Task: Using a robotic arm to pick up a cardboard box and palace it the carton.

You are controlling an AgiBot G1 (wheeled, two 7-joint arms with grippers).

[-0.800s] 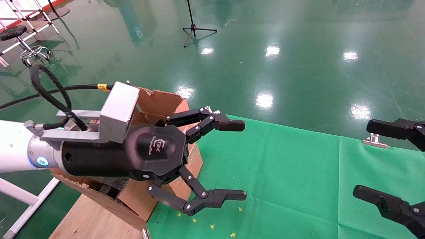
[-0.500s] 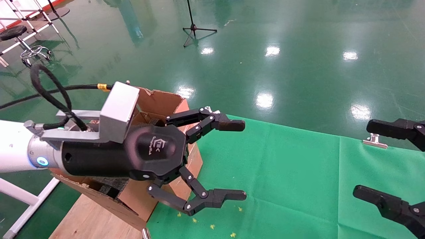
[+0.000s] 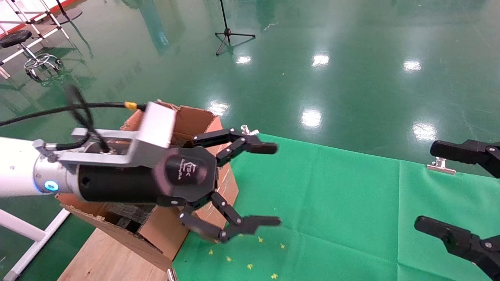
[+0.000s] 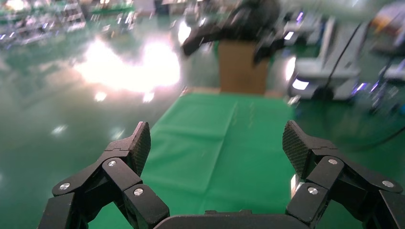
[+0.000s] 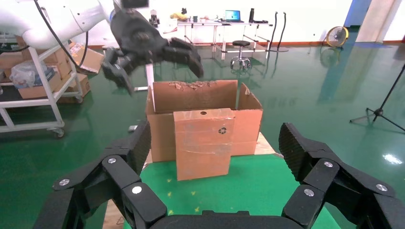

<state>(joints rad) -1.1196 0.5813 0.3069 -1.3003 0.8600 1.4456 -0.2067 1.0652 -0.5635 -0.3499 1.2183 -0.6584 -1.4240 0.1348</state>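
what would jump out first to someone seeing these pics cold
The left gripper fills the near left of the head view, fingers spread wide and holding nothing, poised above the big carton at the green cloth's edge. In the right wrist view a smaller taped cardboard box stands upright on the cloth against the carton's front wall. The right gripper, also open, waits at the far right.

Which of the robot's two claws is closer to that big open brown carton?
The left. The left gripper hangs open right above and beside the carton. The right gripper, also open, sits across the green cloth, far from it.
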